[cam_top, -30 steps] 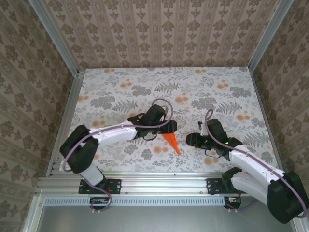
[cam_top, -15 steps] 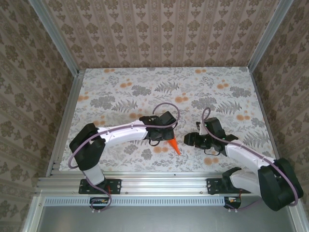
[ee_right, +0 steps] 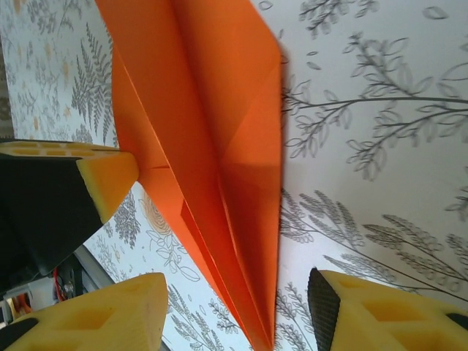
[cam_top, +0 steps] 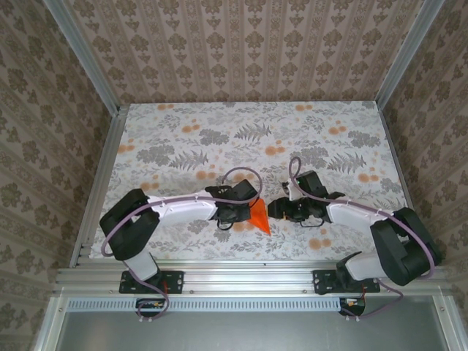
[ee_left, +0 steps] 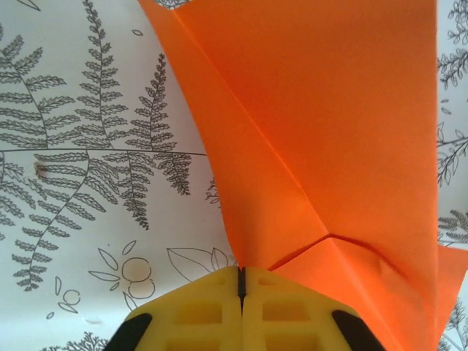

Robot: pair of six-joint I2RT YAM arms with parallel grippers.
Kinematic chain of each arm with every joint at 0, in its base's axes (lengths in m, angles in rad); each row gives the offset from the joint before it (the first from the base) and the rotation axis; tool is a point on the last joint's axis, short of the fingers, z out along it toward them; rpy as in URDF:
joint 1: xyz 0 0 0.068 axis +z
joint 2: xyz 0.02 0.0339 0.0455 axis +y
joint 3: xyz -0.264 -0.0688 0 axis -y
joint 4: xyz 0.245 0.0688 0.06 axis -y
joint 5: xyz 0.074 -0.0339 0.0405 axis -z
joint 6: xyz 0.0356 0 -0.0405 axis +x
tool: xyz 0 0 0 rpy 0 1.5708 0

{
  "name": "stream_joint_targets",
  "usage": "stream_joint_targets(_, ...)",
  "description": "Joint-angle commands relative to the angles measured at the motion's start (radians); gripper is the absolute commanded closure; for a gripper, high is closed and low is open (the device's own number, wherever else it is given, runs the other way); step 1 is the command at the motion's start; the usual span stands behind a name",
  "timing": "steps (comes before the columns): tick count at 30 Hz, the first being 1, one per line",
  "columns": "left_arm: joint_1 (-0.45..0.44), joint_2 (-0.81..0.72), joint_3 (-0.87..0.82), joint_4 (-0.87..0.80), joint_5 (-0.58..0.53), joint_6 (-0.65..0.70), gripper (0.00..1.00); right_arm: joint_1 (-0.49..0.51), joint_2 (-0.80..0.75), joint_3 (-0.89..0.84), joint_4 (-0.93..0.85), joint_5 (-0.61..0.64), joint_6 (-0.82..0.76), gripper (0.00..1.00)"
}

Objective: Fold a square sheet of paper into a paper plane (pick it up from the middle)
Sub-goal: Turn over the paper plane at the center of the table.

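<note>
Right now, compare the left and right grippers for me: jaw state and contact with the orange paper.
Left gripper is shut, pinching the paper plane; right gripper is open, holding nothing. Left's pads meet at a seam; right's stand apart with the plane's tip between them. Both have yellow pads and flank the plane.

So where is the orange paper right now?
Seen from above, the paper sits near the front edge of the table, midway across, pinched by the left hand, with the open right hand just to its right.
</note>
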Motion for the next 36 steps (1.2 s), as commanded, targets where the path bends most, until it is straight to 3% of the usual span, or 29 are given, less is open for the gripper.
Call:
stream_joint_targets(1, 0.019, -0.051, -0.044, 0.080, 0.016, 0.023, 0.98, 0.031, 0.040, 0.046, -0.001, -0.011, -0.034, 0.44)
stream_joint_targets(11, 0.051, -0.058, -0.110, 0.163, 0.069, 0.080, 1.00, 0.091, 0.159, 0.148, -0.057, 0.034, -0.077, 0.43)
stream_joint_targets(24, 0.057, -0.063, -0.139, 0.184, 0.077, 0.077, 1.00, 0.150, 0.198, 0.194, -0.086, 0.081, -0.079, 0.43)
stream_joint_targets(28, 0.061, -0.070, -0.148, 0.194, 0.076, 0.073, 1.00, 0.178, 0.200, 0.205, -0.120, 0.138, -0.101, 0.54)
stream_joint_targets(36, 0.064, -0.065, -0.156, 0.213, 0.082, 0.072, 0.99, 0.231, 0.204, 0.231, -0.189, 0.255, -0.131, 0.51)
